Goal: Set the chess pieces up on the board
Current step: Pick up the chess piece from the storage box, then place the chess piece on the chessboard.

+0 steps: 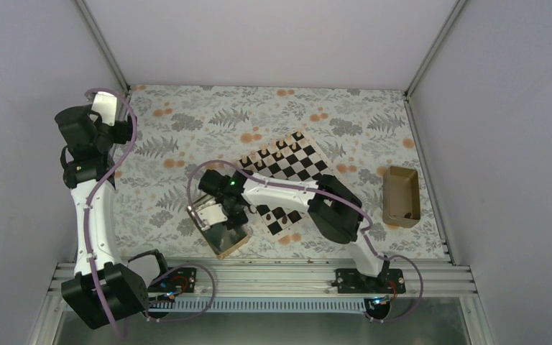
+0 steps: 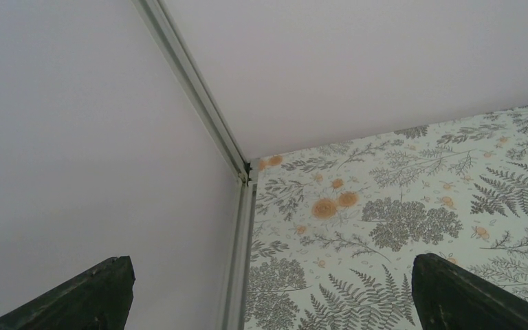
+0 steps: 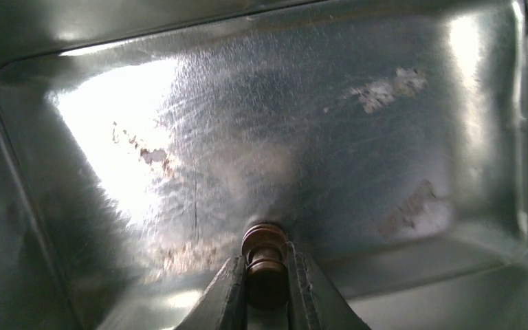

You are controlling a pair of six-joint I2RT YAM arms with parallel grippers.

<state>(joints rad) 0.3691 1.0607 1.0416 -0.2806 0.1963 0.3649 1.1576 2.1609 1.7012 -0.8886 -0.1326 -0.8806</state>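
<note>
**Top view.** The right gripper [image 1: 223, 224] is down inside the tray [image 1: 233, 246], which sits by the near edge of the tabletop [image 1: 187, 136], left of centre. The board [image 1: 303, 162] lies mid-table, turned diagonally, with men along its far edge and a few at its near edge.

**Left wrist.** The left gripper [image 2: 275, 292] is released. Its fingers stand wide apart with nothing between them, and it is aimed at the far-left corner.

**Right wrist.** The fingers [image 3: 228, 297] are clenched on a dark piece [image 3: 266, 265] just above the tray floor. Its long axis runs in line with the fingers, with the base pointing away from the wrist and the round head between the pads.

**Assessment.** The step in hand is the pick-up from the tray. The next move calls for a straight lift clear of the tray wall, then a carry right to the board. The piece would likely need no turning before release on a free square.
</note>
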